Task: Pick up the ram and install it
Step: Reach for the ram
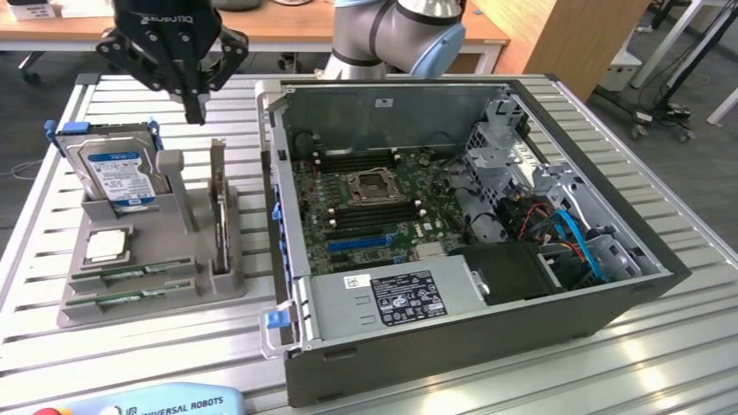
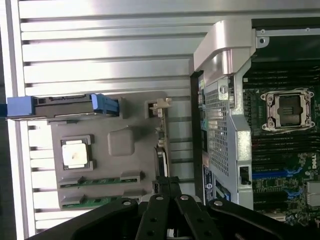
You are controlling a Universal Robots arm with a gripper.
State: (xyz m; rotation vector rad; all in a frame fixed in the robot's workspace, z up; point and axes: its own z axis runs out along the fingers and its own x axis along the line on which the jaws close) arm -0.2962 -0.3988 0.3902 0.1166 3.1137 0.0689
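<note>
Exterior view: the black pincer (image 1: 196, 114) hangs above the slatted metal table (image 1: 47, 337), over the far end of a grey holder (image 1: 150, 298) and well above it. Its fingers are pressed together into a single point and carry nothing. On the holder, a blue-labelled hard drive (image 1: 111, 169) stands on edge at the far end, and a square silver processor chip (image 1: 106, 246) lies flat in front of it. The ram (image 1: 136, 276) rests in a slot at the holder's near end, and its twin (image 1: 127, 299) lies in the next slot, parallel to it and just beside it. The long axis of each stick runs across the holder, almost level from the exterior view's left to its right, with one end pointing toward the open computer case (image 1: 461, 333) that stands just beside the holder on the exterior view's right. Inside the case, the motherboard's processor socket (image 1: 375, 186) is visible. Wrist view: looking down, the closed pincer (image 2: 166, 181) appears near the case-side ends of the ram (image 2: 100, 181) and its twin (image 2: 92, 201). Both sticks are seated in the holder (image 2: 120, 142), apart from the pincer. Their long axes again point at the computer case (image 2: 225, 50). The processor chip (image 2: 75, 152) lies beside them, with the hard drive (image 2: 65, 106) beyond it and the table (image 2: 100, 50) around the holder.
</note>
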